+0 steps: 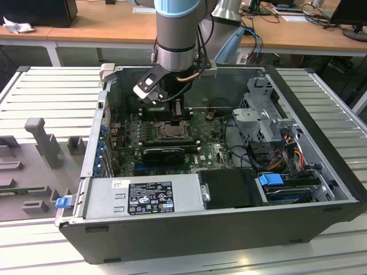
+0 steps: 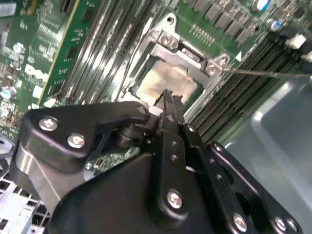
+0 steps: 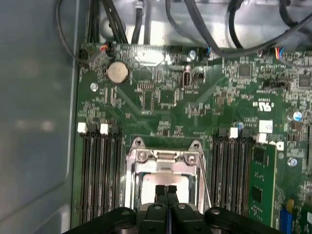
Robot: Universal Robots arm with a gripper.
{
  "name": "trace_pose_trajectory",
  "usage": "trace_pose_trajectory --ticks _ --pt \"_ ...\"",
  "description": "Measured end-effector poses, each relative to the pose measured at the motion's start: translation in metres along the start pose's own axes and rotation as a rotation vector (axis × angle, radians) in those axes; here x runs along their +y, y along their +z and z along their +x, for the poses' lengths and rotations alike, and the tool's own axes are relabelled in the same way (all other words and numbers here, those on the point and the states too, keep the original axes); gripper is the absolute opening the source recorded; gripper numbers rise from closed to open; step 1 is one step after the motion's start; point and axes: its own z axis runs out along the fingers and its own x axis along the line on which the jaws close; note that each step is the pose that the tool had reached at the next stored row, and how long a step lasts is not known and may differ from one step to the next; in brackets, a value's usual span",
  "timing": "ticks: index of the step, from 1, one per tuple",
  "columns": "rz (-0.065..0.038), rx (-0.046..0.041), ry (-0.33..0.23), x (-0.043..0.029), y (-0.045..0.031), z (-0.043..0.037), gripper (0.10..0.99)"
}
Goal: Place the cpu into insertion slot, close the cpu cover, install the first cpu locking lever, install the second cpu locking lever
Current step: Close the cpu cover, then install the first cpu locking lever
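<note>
Cpu (image 3: 148, 187) under closed cpu cover (image 3: 163, 157) | gripper (image 3: 165, 189) clenched, empty, tips above cover | step: locking lever (image 2: 263, 73), seemingly unlatched

**Arm inside open computer case**

Computer case (image 1: 189, 229) lies on its side on a slatted metal table (image 1: 51, 91), side panel off; green motherboard (image 1: 212, 150) exposed; arm (image 1: 178, 34) hangs in from above; gripper (image 1: 179, 113) low over the insertion slot (image 1: 171, 131), contact cannot be told; power supply (image 1: 143, 197) along the near wall; drive cage (image 1: 261, 123) toward the exterior view's right; grey fixture blocks (image 1: 40, 140) on the table at the exterior view's left.
</note>
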Motion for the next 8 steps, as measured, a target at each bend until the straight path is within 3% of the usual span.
trace_pose_trajectory --ticks 2,8 --pt "0.0 0.0 0.0 -0.006 -0.0002 0.0002 0.106" --pt "0.0 -0.0001 0.0 -0.006 -0.0068 0.0004 0.106"
